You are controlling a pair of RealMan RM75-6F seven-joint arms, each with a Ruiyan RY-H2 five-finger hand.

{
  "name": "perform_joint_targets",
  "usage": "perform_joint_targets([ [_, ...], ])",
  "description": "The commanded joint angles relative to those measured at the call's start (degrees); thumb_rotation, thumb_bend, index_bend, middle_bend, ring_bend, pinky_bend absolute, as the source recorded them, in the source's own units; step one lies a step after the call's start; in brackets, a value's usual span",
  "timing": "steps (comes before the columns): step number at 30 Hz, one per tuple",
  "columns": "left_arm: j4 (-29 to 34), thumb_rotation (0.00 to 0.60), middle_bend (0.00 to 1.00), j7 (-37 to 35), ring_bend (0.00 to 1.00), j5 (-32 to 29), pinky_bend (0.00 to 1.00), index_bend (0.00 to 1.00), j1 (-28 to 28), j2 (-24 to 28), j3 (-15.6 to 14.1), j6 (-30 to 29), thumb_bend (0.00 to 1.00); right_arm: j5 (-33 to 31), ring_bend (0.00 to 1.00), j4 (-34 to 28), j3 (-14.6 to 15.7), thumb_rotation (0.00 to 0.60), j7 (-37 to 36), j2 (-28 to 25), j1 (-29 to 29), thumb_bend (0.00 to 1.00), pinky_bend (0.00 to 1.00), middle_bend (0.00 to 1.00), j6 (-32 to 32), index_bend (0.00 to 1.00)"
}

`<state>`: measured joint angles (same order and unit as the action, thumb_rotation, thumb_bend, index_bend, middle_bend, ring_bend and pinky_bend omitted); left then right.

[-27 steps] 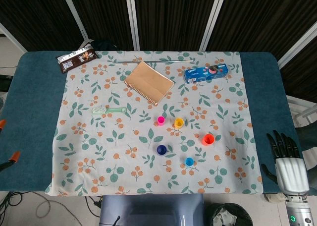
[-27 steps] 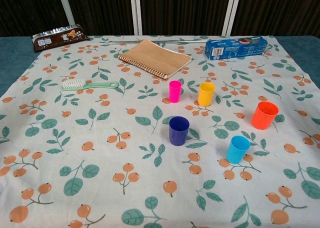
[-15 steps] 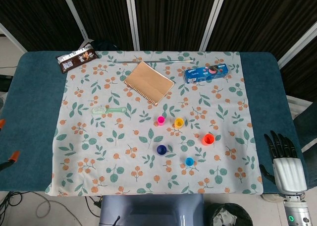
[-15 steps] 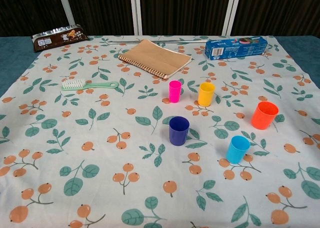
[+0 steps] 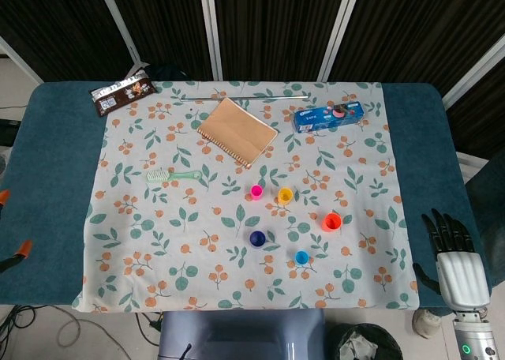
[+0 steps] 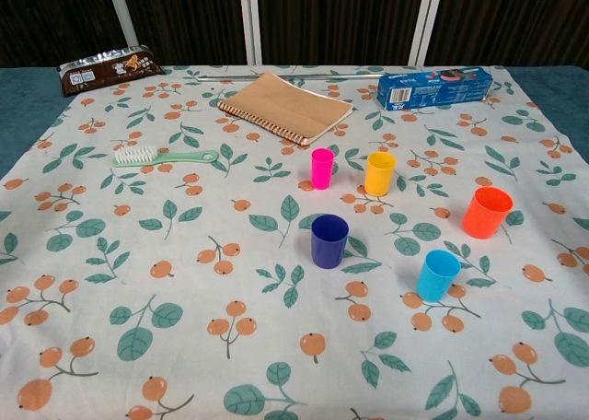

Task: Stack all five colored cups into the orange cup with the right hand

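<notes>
Right hand: my silver-and-black robot hand [image 5: 459, 257] is off the table's right edge, fingers spread, holding nothing
Left hand: only its orange-tipped fingers show, at the far left edge of the head view
Orange plastic cup [image 6: 485, 212]: upright on the floral tablecloth [image 6: 138, 254], right side
Other cups: small light-blue plastic cup [image 6: 436, 274], dark-blue plastic cup [image 6: 329, 240], yellow plastic cup [image 6: 378, 173] and pink plastic cup [image 6: 321, 168], all upright, apart from each other, none stacked yet
Behind them: tan spiral notebook [image 6: 283, 106]

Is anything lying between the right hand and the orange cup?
No object lies there. In the head view, only bare floral cloth and blue table edge separate the right hand from the orange cup.
</notes>
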<state>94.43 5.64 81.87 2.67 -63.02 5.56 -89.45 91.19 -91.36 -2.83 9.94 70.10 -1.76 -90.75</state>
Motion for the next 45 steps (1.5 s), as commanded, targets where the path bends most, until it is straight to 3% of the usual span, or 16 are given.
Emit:
perform_joint_targets([
  [1,0.11,0.6,0.0,-0.11,0.0,-0.16,0.0,0.07,-0.09,0.02,0.09,-0.12,0.21,0.35,0.02,-0.94,0.31,0.6,-1.58,-0.6,-0.15,0.31,0.11,0.0,0.42,0.0],
  [6,0.21,0.6,0.0,0.0,0.0,-0.24,0.0,0.08,-0.07,0.01,0.05,0.02,0.21,2.43,0.02,-3.67,0.18,0.6,-3.65,-3.62,-2.38,0.31,0.11,0.0,2.75,0.0],
  [13,0.55,0.6,0.0,-0.08,0.0,-0.69,0.0,0.08,-0.04,-0.09,0.16,0.27,0.23,2.33,0.02,-12.84,-3.06,0.6,-6.0,-12.33,-11.7,0.31,0.11,0.0,15.27,0.02],
  [20,0.57,0.6,0.0,-0.15,0.0,-0.89,0.0,0.08,-0.02,-0.1,0.14,0.5,0.23,-1.61,0.03,-18.53,-6.22,0.6,-3.9,-14.27,-19.86,0.31,0.11,0.0,26.91,0.13],
  [28,0.61,0.6,0.0,-0.69,0.0,-1.37,0.0,0.08,-0.05,0.04,0.21,0.83,0.23,-10.59,0.05,-20.65,-9.33,0.6,3.29,-6.92,-27.1,0.36,0.11,0.0,34.65,0.28],
  [38,0.6,0.6,0.0,-1.6,0.0,-2.13,0.0,0.08,0.07,0.26,0.45,1.49,0.23,-22.65,0.05,-15.87,-10.46,0.6,12.79,5.43,-33.68,0.36,0.11,0.0,37.68,0.29],
  [45,0.48,0.6,0.0,-1.88,0.0,-2.63,0.0,0.08,0.2,0.26,0.57,1.98,0.23,-25.79,0.05,-13.96,-9.67,0.6,18.86,10.61,-36.07,0.36,0.11,0.0,36.41,0.29],
])
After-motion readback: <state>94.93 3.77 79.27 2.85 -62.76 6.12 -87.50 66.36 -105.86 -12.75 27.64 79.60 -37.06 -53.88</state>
